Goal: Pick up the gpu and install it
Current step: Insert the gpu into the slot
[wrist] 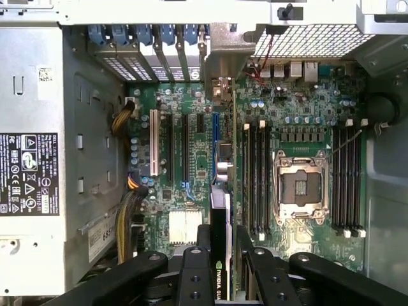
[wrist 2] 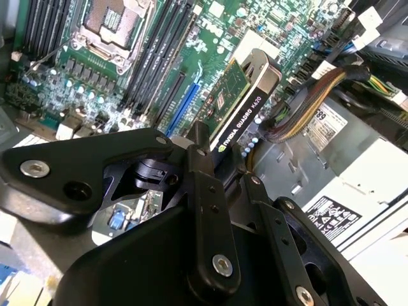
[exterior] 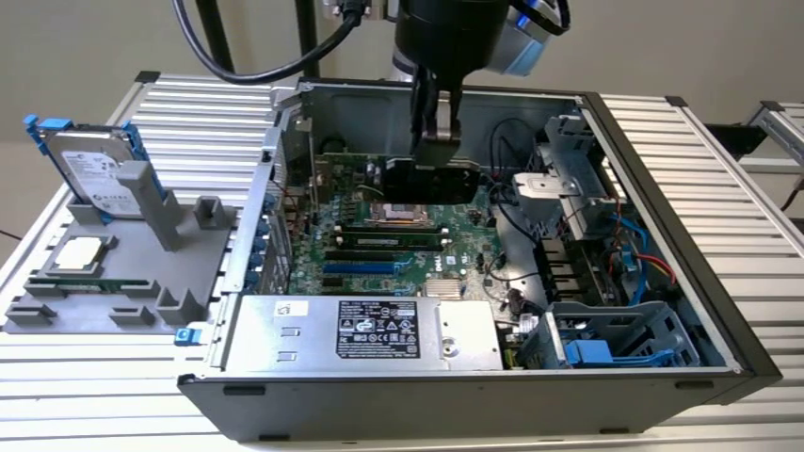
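We are seeing the gpu [wrist 2: 237, 102] hanging edge-down above the motherboard [exterior: 377, 247] inside the open computer case [exterior: 440, 405]. In the first wrist view it is lining up with the blue slot [wrist: 215, 137]. The gripper [exterior: 438, 155] is clamping it from above, fingers [wrist: 196, 271] pressing on both faces. The power supply [exterior: 377, 330] is lying nearby, and the hard drive [exterior: 98, 169] is standing well apart.

The tool [exterior: 438, 155] holds the gpu [exterior: 434, 184] above the motherboard [exterior: 377, 252] inside the case [exterior: 440, 407].
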